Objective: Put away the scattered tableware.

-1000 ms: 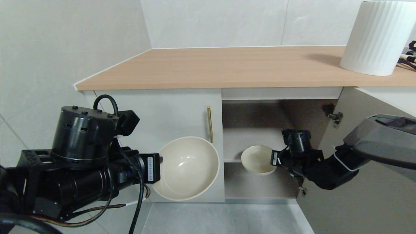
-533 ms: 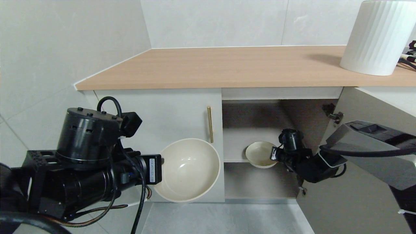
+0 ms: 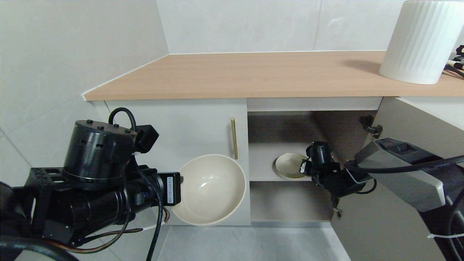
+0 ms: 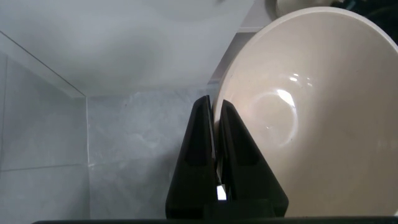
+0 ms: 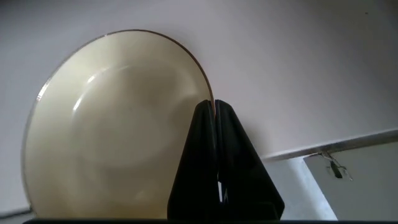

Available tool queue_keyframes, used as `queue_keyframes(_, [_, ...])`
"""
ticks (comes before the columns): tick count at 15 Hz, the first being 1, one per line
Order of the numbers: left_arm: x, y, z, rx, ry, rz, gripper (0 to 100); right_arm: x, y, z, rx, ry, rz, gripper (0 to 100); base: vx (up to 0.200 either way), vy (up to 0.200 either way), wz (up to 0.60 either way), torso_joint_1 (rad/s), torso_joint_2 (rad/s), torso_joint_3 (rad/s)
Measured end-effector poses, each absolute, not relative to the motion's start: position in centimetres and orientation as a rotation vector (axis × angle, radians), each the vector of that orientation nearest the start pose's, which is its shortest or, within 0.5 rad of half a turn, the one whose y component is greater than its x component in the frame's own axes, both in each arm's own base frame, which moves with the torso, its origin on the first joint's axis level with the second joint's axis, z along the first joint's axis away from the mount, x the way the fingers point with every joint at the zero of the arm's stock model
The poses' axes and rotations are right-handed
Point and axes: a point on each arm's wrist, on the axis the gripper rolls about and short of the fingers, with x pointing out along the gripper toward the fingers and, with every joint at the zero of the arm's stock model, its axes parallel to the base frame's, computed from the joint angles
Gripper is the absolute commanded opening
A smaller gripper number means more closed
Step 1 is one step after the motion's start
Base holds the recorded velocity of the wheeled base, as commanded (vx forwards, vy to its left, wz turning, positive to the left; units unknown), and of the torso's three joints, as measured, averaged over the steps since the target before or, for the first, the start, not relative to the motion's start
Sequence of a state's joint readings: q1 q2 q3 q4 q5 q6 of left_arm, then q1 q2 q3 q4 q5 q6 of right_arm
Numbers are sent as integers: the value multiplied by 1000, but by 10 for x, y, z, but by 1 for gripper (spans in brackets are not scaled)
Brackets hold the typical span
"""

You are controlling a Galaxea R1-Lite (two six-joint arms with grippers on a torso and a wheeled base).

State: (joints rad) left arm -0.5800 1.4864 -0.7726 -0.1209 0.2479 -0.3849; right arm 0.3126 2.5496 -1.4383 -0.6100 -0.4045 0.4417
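Observation:
My left gripper (image 3: 180,188) is shut on the rim of a large cream bowl (image 3: 210,188), held in front of the shut left cabinet door (image 3: 188,123). The same large bowl (image 4: 311,124) is pinched at its edge by the left gripper (image 4: 216,118). My right gripper (image 3: 303,170) is shut on a small cream bowl (image 3: 289,165) inside the open cabinet, over the middle shelf (image 3: 264,159). In the right wrist view the small bowl (image 5: 118,124) has its rim clamped by the right gripper (image 5: 213,118).
The right cabinet door (image 3: 384,195) stands open beside my right arm. A brass handle (image 3: 234,139) runs down the left door. A ribbed white container (image 3: 422,40) stands on the wooden counter (image 3: 253,74). The lower cabinet compartment (image 3: 286,203) holds nothing.
My right gripper has carried the small bowl deeper into the cabinet and down toward the middle shelf. The left arm has held still with the large bowl.

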Motion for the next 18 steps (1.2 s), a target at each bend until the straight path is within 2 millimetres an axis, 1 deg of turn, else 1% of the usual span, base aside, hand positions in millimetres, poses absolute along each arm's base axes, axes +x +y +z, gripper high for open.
queue_keyframes(4, [205, -128, 184, -130, 599, -211, 0, 480, 136, -4, 284, 397, -250, 0, 0, 0, 0, 0, 0, 0])
queue_keyframes(11, [206, -128, 183, -129, 603, -210, 0, 495, 137, -10, 280, 375, -302, 0, 0, 0, 0, 0, 0, 0])
queue_keyframes(12, [206, -128, 183, -128, 603, -210, 0, 496, 137, -11, 280, 374, -304, 100, 0, 0, 0, 0, 0, 0])
queue_keyframes(18, [207, -129, 182, -130, 600, -211, 0, 492, 140, -9, 297, 376, -306, 100, 0, 0, 0, 0, 0, 0])
